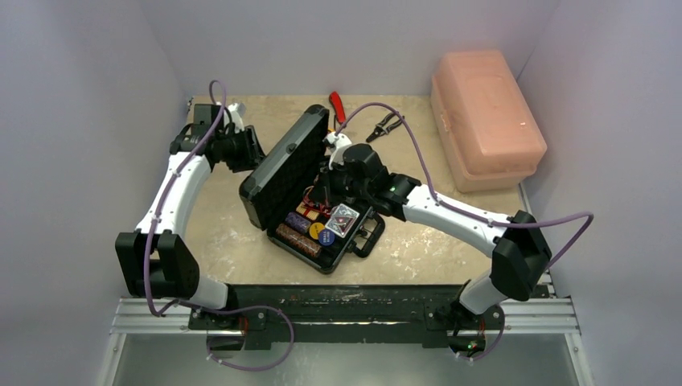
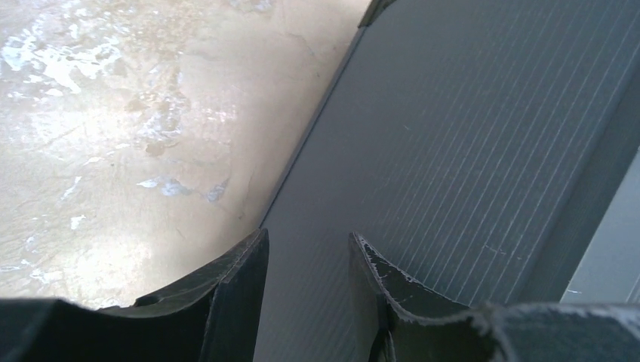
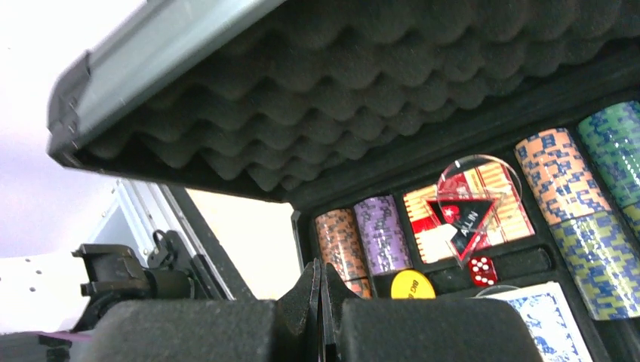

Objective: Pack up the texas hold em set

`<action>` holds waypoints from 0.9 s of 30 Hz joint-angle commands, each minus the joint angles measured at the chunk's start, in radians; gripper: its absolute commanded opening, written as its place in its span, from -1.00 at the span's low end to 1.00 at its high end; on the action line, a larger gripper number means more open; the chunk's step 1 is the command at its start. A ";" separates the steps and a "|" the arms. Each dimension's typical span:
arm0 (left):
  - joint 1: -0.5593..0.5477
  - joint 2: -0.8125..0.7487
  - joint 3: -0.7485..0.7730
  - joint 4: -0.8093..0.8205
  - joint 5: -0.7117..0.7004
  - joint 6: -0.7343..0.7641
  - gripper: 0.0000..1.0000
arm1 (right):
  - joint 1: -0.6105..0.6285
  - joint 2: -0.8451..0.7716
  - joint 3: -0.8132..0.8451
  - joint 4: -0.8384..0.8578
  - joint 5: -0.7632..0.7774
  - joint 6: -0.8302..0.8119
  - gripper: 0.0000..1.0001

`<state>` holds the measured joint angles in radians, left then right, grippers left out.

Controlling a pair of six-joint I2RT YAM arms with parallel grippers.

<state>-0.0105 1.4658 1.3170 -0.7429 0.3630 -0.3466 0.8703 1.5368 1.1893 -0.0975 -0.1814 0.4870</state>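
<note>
Briefcase open — chips, cards, perhaps dice inside

Briefcase lid outside: dark, matt, fine ribs, light scratches. Lid rim: brushed silver metal look. Foam lining: black, matt, egg-crate bumps. Chip stacks: matt, printed. Clear disc: glossy plastic. Surface: mottled beige, stone look, shiny patches. Pink box: smooth plastic. My left pincer: fingers matt black, edges rough.

Upright foam-lined lid blocks the briefcase from the left.
</note>
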 commanded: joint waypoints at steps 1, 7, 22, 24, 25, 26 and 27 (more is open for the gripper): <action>-0.039 -0.051 -0.004 -0.009 -0.003 0.027 -0.15 | 0.010 0.002 0.087 -0.002 0.045 0.016 -1.00; -0.061 -0.067 -0.004 -0.016 -0.017 0.037 -0.15 | 0.016 0.017 0.122 -0.017 0.065 0.015 -1.00; -0.097 -0.095 -0.004 -0.029 -0.029 0.064 -0.14 | 0.023 0.032 0.160 -0.037 0.090 0.027 -1.00; -0.101 -0.091 0.000 -0.034 -0.023 0.067 -0.14 | 0.024 0.037 0.168 -0.042 0.093 0.028 -1.00; -0.103 -0.091 0.001 -0.036 -0.018 0.069 -0.14 | 0.025 0.039 0.172 -0.043 0.095 0.030 -1.00; -0.105 -0.092 0.002 -0.036 -0.013 0.069 -0.14 | 0.025 0.041 0.175 -0.044 0.098 0.031 -1.00; -0.108 -0.094 0.002 -0.036 -0.008 0.070 -0.14 | 0.027 0.042 0.178 -0.046 0.100 0.033 -1.00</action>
<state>-0.1062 1.3987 1.3132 -0.7792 0.3374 -0.3019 0.8879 1.5726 1.3079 -0.1452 -0.1101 0.5087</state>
